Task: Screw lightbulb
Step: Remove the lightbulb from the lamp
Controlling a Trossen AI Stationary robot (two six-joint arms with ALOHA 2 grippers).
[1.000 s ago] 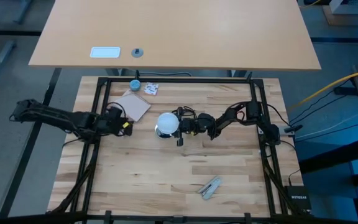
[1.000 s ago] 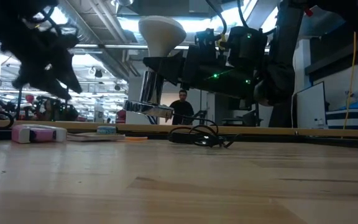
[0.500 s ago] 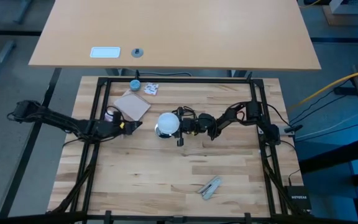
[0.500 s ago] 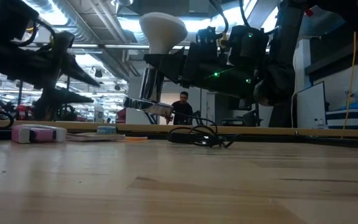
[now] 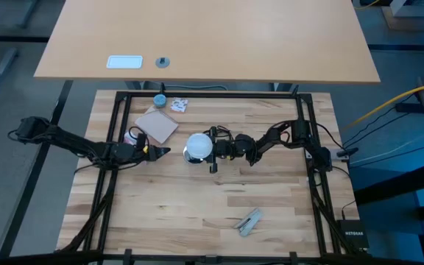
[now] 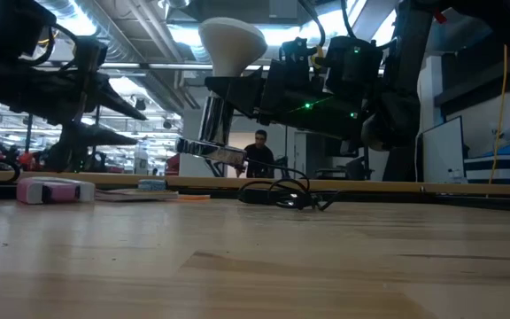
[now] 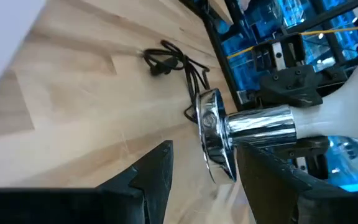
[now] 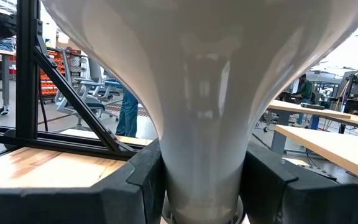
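Left of centre in the overhead frame, the left claw (image 5: 159,152) hangs spread beside the chrome socket (image 7: 219,134). Dead centre, the lightbulb (image 5: 199,146) stands upright above the desk (image 5: 219,199), right claw (image 5: 213,148) pinching its neck. Best steady the socket's base squarely, turn gently, avoid cross-threading.

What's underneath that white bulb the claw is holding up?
Below the lightbulb, a shiny metal socket hangs with a round silver base, clear of the table. The right claw grips the bulb's neck, so the screw threads are hidden.
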